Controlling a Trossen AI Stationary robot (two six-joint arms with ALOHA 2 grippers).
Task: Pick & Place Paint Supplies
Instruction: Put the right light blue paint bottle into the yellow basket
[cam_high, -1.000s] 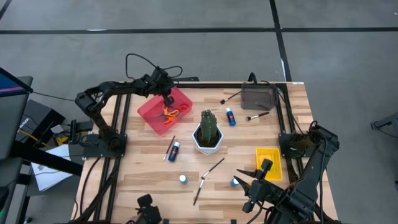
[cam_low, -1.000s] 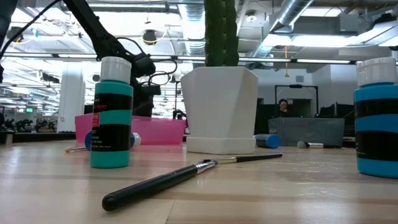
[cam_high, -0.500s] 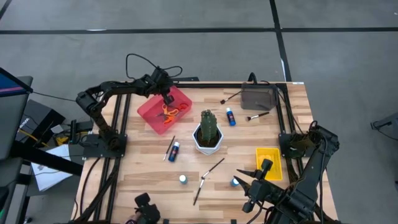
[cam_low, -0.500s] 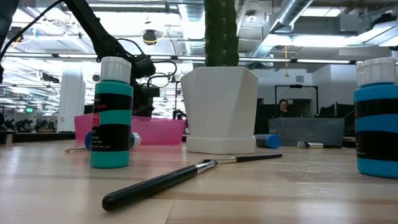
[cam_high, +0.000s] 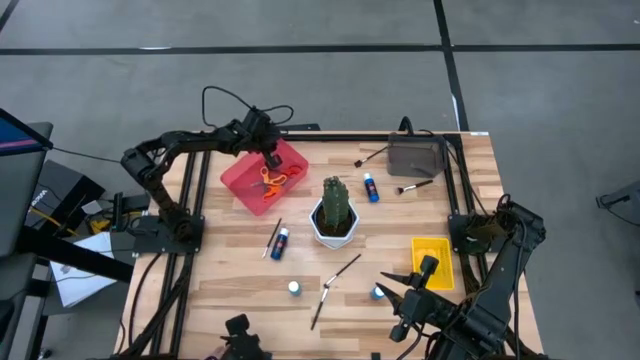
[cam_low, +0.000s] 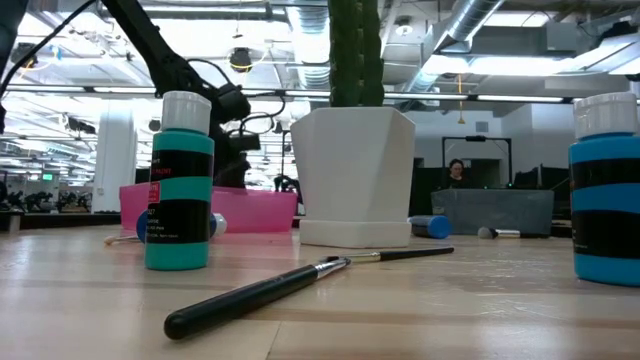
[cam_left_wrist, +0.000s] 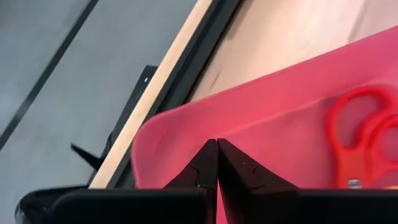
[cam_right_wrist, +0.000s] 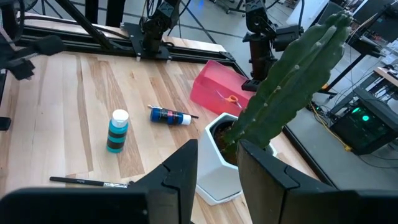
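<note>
High view: nothing on the table has shifted since the earlier frames. Left gripper (cam_high: 270, 158) hangs over the pink tray (cam_high: 245, 178), fingers pressed together, holding nothing; orange-handled scissors (cam_high: 273, 180) lie in the tray. Right gripper (cam_high: 403, 298) sits near the table's front edge beside a blue paint bottle (cam_high: 379, 293), jaws part open and empty. Cactus in white pot (cam_high: 335, 212) stands mid-table. Other bottles: one lying left of the pot (cam_high: 280, 241), one upright near the front (cam_high: 294, 288), one behind the pot (cam_high: 370, 187). A paintbrush (cam_high: 336, 275) lies in front of the pot. Yellow tray (cam_high: 432, 262) at right, grey box (cam_high: 416, 156) at back.

Low view: same as before; teal bottle (cam_low: 180, 181) upright, brush (cam_low: 258, 293) in the foreground, white pot (cam_low: 353, 176) behind it, another bottle at the right edge (cam_low: 607, 187).

Left wrist view: closed fingers (cam_left_wrist: 205, 168) over the tray's wall (cam_left_wrist: 267, 106), scissors (cam_left_wrist: 360, 140) beside, not touched.

Right wrist view: fingers (cam_right_wrist: 180, 168) apart, nothing between them; cactus (cam_right_wrist: 292, 81) just ahead, upright bottle (cam_right_wrist: 117, 130) and lying bottle (cam_right_wrist: 169, 116) beyond.
</note>
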